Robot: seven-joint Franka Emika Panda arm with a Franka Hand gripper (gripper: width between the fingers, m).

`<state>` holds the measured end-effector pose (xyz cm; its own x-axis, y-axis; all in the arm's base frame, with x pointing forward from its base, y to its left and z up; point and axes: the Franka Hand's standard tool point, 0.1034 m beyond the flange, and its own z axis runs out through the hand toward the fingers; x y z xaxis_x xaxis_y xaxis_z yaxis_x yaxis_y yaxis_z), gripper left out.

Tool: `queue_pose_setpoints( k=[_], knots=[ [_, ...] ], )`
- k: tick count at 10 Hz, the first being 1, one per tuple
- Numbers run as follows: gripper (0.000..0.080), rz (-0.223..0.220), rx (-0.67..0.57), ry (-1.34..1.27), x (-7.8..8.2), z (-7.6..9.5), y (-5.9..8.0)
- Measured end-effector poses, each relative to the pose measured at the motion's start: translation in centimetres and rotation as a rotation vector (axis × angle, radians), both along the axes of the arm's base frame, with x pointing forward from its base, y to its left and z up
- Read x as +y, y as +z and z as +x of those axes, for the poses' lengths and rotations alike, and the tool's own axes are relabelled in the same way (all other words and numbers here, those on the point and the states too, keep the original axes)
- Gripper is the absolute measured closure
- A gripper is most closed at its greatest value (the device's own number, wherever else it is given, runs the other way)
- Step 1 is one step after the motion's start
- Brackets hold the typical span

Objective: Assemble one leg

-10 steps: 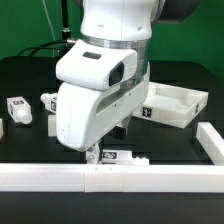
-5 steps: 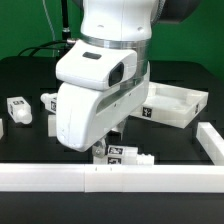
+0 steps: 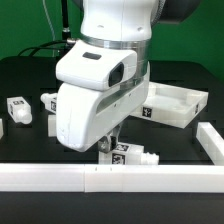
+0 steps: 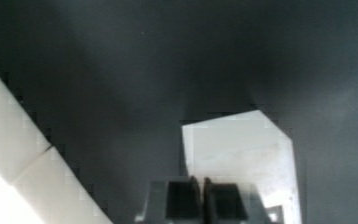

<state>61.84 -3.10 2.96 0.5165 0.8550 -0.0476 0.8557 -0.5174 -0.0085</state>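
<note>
A leg [image 3: 128, 154], a small white block with marker tags, lies on its side on the black table just behind the front white rail [image 3: 60, 177]. My gripper [image 3: 104, 150] is low at the end of the leg that lies toward the exterior view's left, touching or nearly touching it. In the wrist view the gripper [image 4: 201, 189] has its jaws pressed together with nothing between them, and the white leg [image 4: 247, 155] lies right beyond the tips. Two more legs [image 3: 17, 108] [image 3: 48, 101] rest at the exterior view's left.
A large flat white panel [image 3: 178, 103] lies at the exterior view's right. White rails run along the front and the right side [image 3: 210, 146]; the front rail also shows in the wrist view [image 4: 7, 140]. The arm's bulky body hides the table's middle.
The leg by the front rail has slid toward the exterior view's right and turned a little, with my gripper staying in place.
</note>
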Motion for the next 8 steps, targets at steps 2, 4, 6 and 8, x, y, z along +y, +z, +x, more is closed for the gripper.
queue_pose_setpoints(
  k=[2, 4, 6, 8],
  knots=[
    [0.0798, 0.000, 0.000, 0.000, 0.0, 0.0, 0.0],
    [0.0798, -0.002, 0.010, 0.005, 0.3, 0.1, 0.4],
    [0.0674, 0.000, 0.008, 0.019, 1.2, 0.1, 0.4],
    [0.0356, 0.003, 0.000, 0.027, 1.7, -0.4, -0.3]
  ],
)
